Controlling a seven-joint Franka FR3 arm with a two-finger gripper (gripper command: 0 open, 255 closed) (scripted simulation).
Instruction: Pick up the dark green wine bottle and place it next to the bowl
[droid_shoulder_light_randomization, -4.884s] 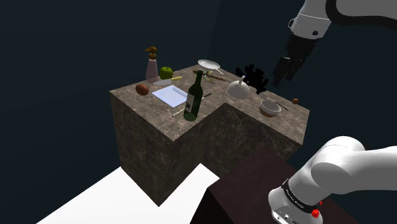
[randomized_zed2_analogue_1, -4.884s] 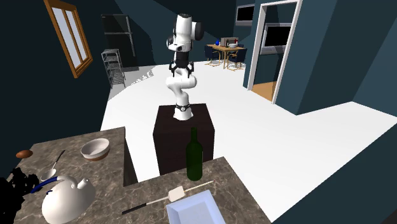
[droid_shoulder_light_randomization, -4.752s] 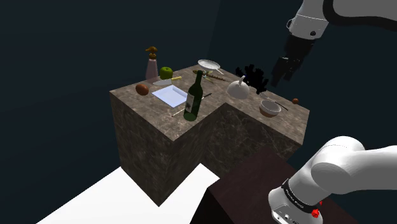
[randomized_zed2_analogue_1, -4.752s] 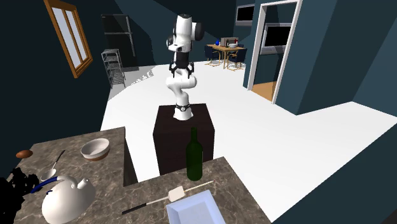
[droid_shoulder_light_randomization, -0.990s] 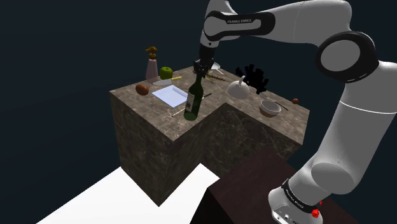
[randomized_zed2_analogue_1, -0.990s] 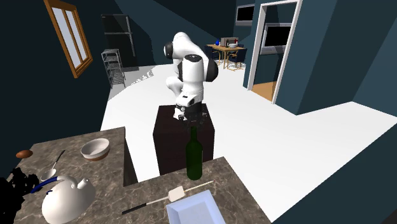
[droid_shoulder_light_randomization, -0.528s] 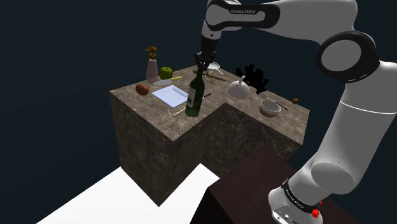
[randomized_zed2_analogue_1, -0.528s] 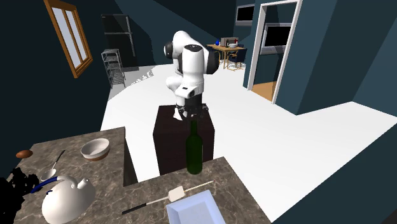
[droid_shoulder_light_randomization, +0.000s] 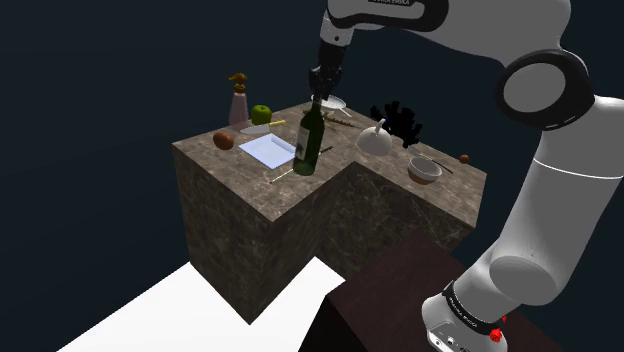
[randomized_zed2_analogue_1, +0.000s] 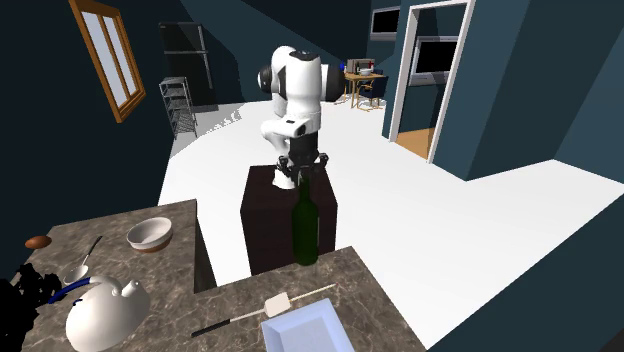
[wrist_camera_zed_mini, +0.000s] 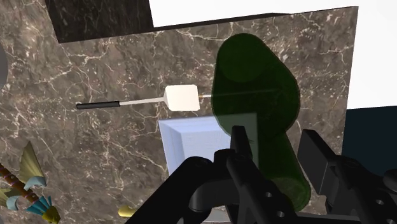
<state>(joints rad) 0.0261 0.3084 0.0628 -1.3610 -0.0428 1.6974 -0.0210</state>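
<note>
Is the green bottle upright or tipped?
Upright: the bottle hangs neck-up from the gripper, whose fingers clasp its neck.

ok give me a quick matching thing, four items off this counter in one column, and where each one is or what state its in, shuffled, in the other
1. wine bottle
2. bowl
3. apple
4. spatula

A. lying flat beside the white tray
B. next to the pinkish bottle with a brown top
C. clasped at the neck by the jaws
D. next to a spoon

Pairs: 1-C, 2-D, 3-B, 4-A
</note>
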